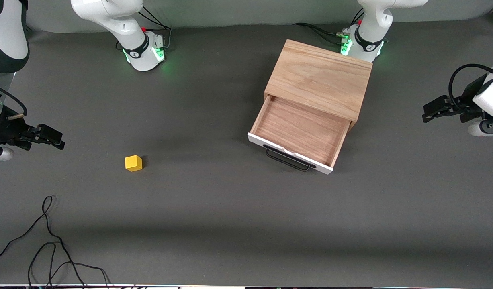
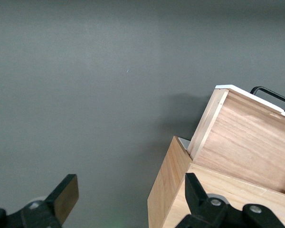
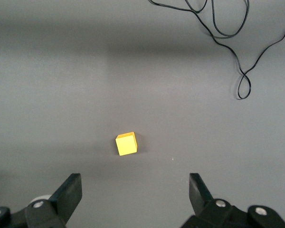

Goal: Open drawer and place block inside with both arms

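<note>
The oak cabinet (image 1: pixel 318 78) stands near the left arm's base. Its white-fronted drawer (image 1: pixel 298 128) is pulled open with nothing inside, and its black wire handle (image 1: pixel 288 158) faces the front camera. The yellow block (image 1: pixel 133 163) sits on the grey table toward the right arm's end. My right gripper (image 1: pixel 60 141) is open and empty above the table at that end; its wrist view shows the block (image 3: pixel 126 143) ahead of the open fingers, gripper (image 3: pixel 134 184). My left gripper (image 1: pixel 427 112) is open and empty at the left arm's end, beside the cabinet (image 2: pixel 171 190) and drawer (image 2: pixel 247 137), gripper (image 2: pixel 130 185).
A loose black cable (image 1: pixel 49 241) lies on the table near the front camera at the right arm's end; it also shows in the right wrist view (image 3: pixel 242 71). Both arm bases (image 1: pixel 144 52) (image 1: pixel 361 44) stand along the table edge farthest from the camera.
</note>
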You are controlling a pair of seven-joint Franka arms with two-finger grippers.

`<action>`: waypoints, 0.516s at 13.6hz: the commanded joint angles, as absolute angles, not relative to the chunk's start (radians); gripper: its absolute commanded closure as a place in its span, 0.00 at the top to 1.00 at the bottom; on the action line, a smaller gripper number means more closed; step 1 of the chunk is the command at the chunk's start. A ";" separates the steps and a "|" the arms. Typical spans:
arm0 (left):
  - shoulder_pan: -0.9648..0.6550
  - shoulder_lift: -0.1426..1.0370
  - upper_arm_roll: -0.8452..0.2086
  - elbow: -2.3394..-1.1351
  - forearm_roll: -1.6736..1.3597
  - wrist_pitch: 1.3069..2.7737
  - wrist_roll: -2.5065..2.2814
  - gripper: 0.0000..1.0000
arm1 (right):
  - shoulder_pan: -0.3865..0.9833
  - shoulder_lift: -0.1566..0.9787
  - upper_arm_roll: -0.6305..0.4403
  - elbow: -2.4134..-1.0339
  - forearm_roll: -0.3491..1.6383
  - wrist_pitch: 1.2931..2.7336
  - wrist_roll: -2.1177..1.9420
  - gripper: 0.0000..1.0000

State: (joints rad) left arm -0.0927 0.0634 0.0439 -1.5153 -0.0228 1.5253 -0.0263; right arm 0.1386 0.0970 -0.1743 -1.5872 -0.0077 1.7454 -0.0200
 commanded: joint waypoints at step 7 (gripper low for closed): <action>-0.106 0.038 0.046 -1.549 -0.003 1.534 0.011 1.00 | 0.143 0.109 -0.169 -1.525 0.008 1.675 -0.015 1.00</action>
State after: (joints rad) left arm -0.0932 0.0634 0.0434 -1.5225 -0.0208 1.5253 -0.0086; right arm 0.1391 0.0973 -0.1674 -1.5551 -0.0077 1.6992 -0.0200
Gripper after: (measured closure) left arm 0.000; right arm 0.000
